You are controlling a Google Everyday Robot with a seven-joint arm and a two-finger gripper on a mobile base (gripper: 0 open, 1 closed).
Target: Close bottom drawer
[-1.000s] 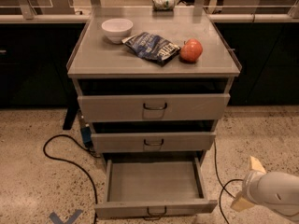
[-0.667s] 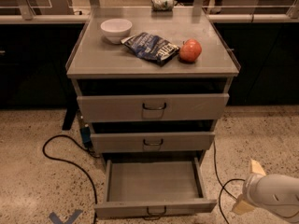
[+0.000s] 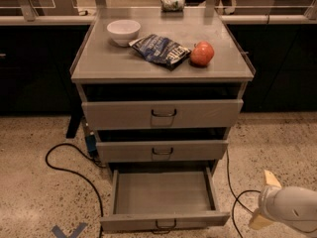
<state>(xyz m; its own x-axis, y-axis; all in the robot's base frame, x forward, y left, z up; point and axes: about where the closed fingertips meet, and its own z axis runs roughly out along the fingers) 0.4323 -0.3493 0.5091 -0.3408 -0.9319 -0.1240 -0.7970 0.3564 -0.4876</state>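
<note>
The bottom drawer [image 3: 163,195] of the grey metal cabinet [image 3: 99,68] is pulled far out. It is a shallow empty tray with a low front panel and a small dark wire handle [image 3: 163,226]. The middle drawer [image 3: 162,151] and the top drawer [image 3: 162,114] stand slightly out. My gripper [image 3: 265,200] is low at the right, beside the open drawer's right front corner and apart from it. Its two tan fingers [image 3: 271,178] are spread and hold nothing.
On the cabinet top are a white bowl [image 3: 123,31], a blue chip bag [image 3: 161,49], a red apple [image 3: 202,53] and a can [image 3: 173,3] at the back. Black cables [image 3: 69,165] lie on the speckled floor at both sides. Blue tape [image 3: 69,230] marks the floor front left.
My gripper has drifted slightly right and down. The bottom drawer is just as far out as before.
</note>
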